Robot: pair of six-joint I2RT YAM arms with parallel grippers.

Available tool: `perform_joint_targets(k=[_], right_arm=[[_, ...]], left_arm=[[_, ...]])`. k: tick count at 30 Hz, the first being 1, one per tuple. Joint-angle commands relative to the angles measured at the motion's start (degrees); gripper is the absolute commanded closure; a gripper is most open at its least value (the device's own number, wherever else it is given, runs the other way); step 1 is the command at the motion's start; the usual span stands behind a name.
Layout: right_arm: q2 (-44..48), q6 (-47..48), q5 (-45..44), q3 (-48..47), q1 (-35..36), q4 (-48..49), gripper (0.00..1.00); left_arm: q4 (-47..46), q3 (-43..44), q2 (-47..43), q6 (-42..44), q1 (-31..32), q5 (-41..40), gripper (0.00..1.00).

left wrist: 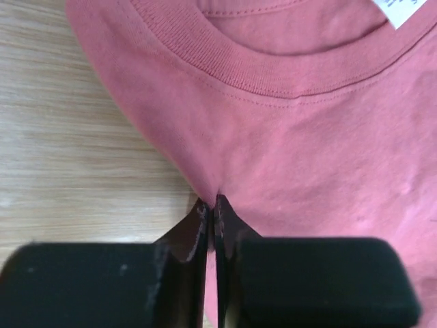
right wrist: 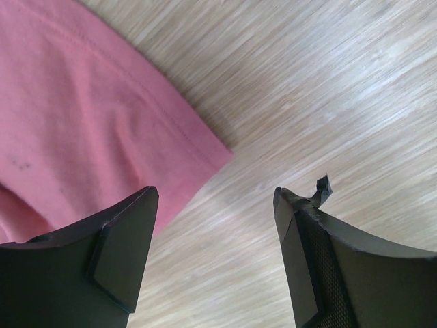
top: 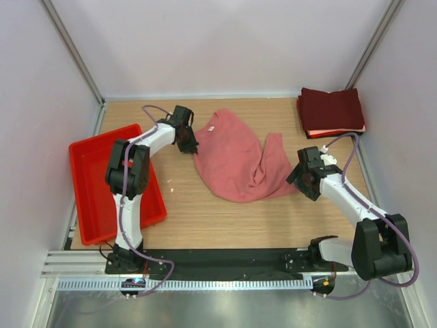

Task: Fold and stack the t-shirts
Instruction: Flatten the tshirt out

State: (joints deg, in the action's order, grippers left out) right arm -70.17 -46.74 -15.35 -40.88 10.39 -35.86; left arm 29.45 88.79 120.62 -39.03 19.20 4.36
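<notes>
My left gripper (left wrist: 213, 207) is pinched shut on the salmon-pink t-shirt (left wrist: 307, 150), at its edge just below the collar (left wrist: 273, 75). In the top view the shirt lies rumpled at centre frame, collar upper left. Its long axis runs rightward to my right gripper (right wrist: 215, 197), which stands open at a cloth corner. Both forearms angle inward from bent elbows.

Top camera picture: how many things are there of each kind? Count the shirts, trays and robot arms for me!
pink t-shirt, lying loose: 1
dark red folded stack: 1 (the shirts inside it cannot be counted)
red tray: 1
robot arms: 2, the left arm and the right arm
Total: 5
</notes>
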Motion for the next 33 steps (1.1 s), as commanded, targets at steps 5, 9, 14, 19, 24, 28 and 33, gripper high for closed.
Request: perform_joint_targets(k=[5, 9, 14, 19, 24, 28, 33], right_arm=[[-0.41, -1.16, -4.95, 1.86, -0.2, 5.97, 0.32], [1.0, -1.51, -5.12, 4.76, -0.11, 7.99, 0.41], [1.0, -2.39, -4.68, 7.66, -0.2, 9.93, 0.57], [3.63, -2.57, -5.21, 9.51, -0.2, 10.89, 0.91], [7.59, -1.42, -5.65, 6.7, -0.11, 7.74, 0.98], [7.6, -3.52, -3.9, 5.99, -0.2, 7.38, 0.66], [3.3, -6.16, -2.14, 6.34, -0.11, 12.11, 0.52]], left_arm=[[-2.82, -2.39, -6.17, -1.23, 2.42, 1.53, 1.0], [-2.82, -5.9, -11.97, -2.11, 4.7, -1.28, 1.0], [-2.82, -10.83, -17.6, -2.9, 6.99, -3.31, 1.0], [-1.59, -13.47, -23.31, -2.46, 7.34, -3.92, 1.0], [0.34, -14.26, -27.36, -1.14, 7.34, -5.94, 1.0], [0.17, -16.8, -28.86, -1.32, 7.34, -5.42, 1.0], [-0.27, -17.87, -29.56, -1.49, 7.34, -4.71, 1.0]])
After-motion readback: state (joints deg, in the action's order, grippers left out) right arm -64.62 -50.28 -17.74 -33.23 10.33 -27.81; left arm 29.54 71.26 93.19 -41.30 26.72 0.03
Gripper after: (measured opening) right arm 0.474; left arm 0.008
